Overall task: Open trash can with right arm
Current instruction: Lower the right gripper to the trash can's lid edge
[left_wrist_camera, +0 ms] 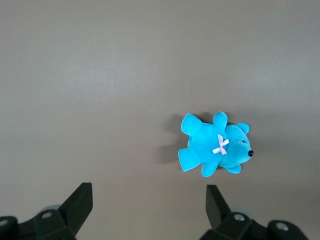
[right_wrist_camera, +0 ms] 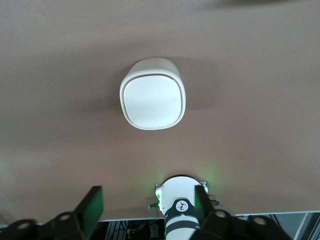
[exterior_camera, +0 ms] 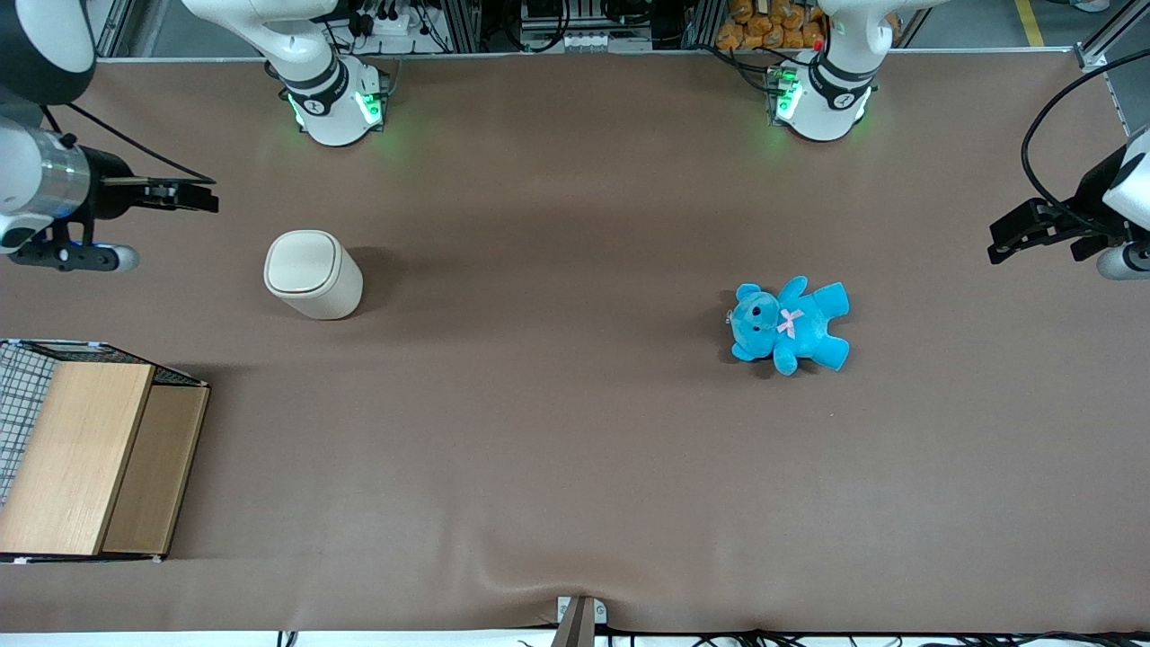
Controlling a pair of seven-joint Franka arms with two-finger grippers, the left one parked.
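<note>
I find the trash can standing on the brown surface, toward the working arm's end, with the right arm held above the surface and apart from it. The gripper hangs a little farther from the front camera than the trash can and off to its side, touching nothing. In the right wrist view the trash can sits well clear of the gripper, and the jaws stand released, spread wide with nothing between them.

The trash can stands upright, its long axis vertical and its lid facing up. I cannot tell which edge of the lid carries the hinge.

It is a cream-white bin with a rounded-square top and a raised rim around a flat lid; the lid lies closed and flush. The body shows no marks.

A wooden box lies nearer the front camera than the trash can. A blue teddy bear lies well apart from the trash can, toward the parked arm's end.
</note>
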